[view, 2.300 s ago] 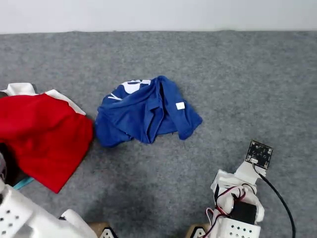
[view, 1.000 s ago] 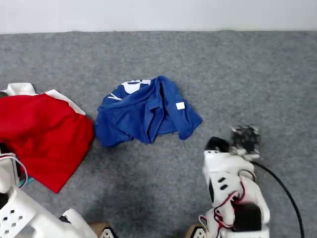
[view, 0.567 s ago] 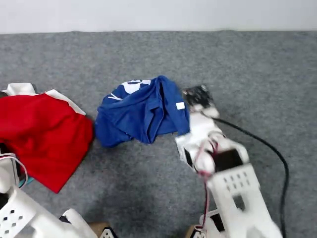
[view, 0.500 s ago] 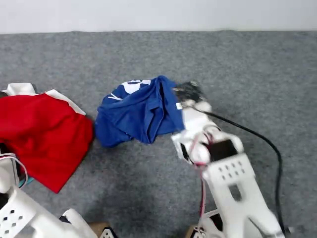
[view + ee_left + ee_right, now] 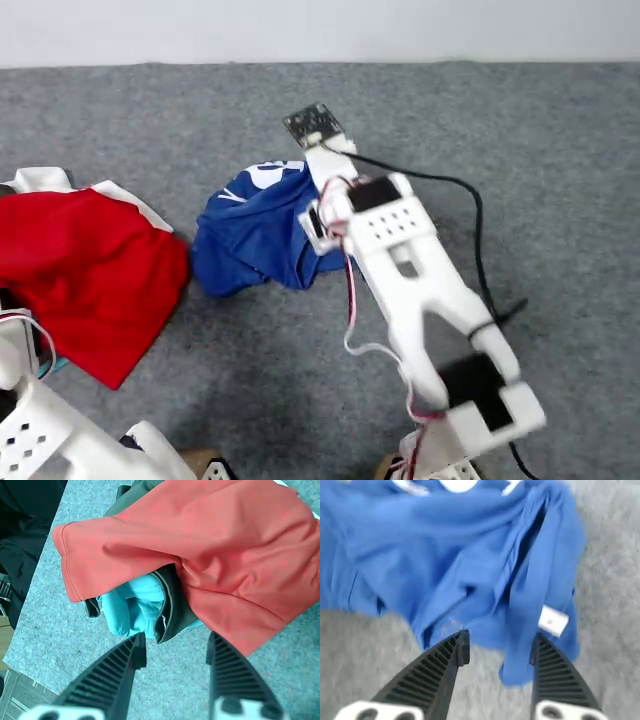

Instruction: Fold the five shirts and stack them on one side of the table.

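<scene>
We see the blue shirt (image 5: 250, 235) lying crumpled near the middle of the grey table cover (image 5: 540, 140), with a white print (image 5: 268, 176) at its far edge. The right arm (image 5: 400, 260) stretches across the right part of this shirt. In the right wrist view the right gripper (image 5: 499, 647) is over the shirt's edge. Its jaws are spread apart and nothing is between them. A small white label (image 5: 554, 621) sits on the cloth close to one finger.

At the left side of the table the red shirt (image 5: 90, 265) lies on top of a pile, close beside the blue one. A white shirt (image 5: 40, 180) comes out from under its far edge. In the left wrist view a teal shirt (image 5: 135, 607) and a dark shirt (image 5: 172, 600) show under the red cloth. The left gripper (image 5: 176, 645) hangs over the edge of this pile, jaws apart and empty.
</scene>
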Motion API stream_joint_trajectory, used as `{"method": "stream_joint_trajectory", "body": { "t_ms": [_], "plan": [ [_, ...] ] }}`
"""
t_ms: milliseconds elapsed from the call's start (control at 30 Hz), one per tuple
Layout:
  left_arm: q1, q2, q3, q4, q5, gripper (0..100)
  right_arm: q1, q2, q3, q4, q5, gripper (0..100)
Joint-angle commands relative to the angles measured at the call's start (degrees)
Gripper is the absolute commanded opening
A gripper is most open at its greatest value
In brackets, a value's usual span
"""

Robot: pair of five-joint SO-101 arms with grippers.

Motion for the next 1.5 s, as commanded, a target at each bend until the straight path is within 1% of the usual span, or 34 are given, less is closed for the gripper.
{"method": "stream_joint_trajectory", "body": {
  "t_ms": [0,300,533,600,667,700,733,767,833,900,1033,1133,1300,1367,1467],
  "plan": [
    [0.00,-0.88,-0.13,1.14,-0.26,20,-0.66,5.85,-10.90,0.22,-1.14,21.5],
    [0.00,-0.88,-0.13,1.14,-0.26,20,-0.66,19.82,-24.18,0.31,-1.14,20.9],
    [0.00,-0.88,-0.04,1.14,-0.26,20,-1.45,25.36,-25.76,0.40,-0.88,20.7],
    [0.00,-0.88,0.57,1.14,-0.26,20,-1.54,26.24,-25.93,1.10,-0.70,17.2],
    [0.00,-0.88,1.63,1.14,-0.26,20,-1.54,26.51,-26.90,1.98,-0.70,7.1],
    [0.00,-0.88,2.15,1.14,-0.26,20,-1.45,26.42,-27.78,3.03,-0.70,1.3],
    [0.00,-1.05,2.42,1.14,-0.26,20,-1.27,26.24,-28.92,4.44,-0.70,0.4],
    [0.00,-1.67,2.77,1.14,-0.26,20,-1.10,25.98,-29.98,6.46,-0.70,2.9],
    [0.26,-3.78,3.56,1.14,-0.26,20,-0.84,24.92,-32.53,10.33,-0.70,1.0],
    [0.44,-6.51,4.88,1.05,-0.26,20,-0.57,23.78,-35.25,14.02,-0.62,1.3],
    [0.44,-12.22,9.80,1.05,-0.53,20,0.31,20.53,-40.53,22.02,3.52,0.9],
    [0.44,-16.62,13.49,1.05,-0.53,20,1.71,17.54,-42.99,27.65,4.57,0.9],
    [0.44,-20.40,16.92,1.05,-0.53,20,7.34,12.88,-44.40,35.12,5.71,0.9],
    [0.44,-19.96,17.54,1.14,-0.53,20,10.42,11.21,-44.40,36.97,7.47,0.9],
    [0.44,-18.29,17.71,1.14,-0.53,20,14.37,9.71,-44.22,38.37,8.18,0.9]
  ]
}}
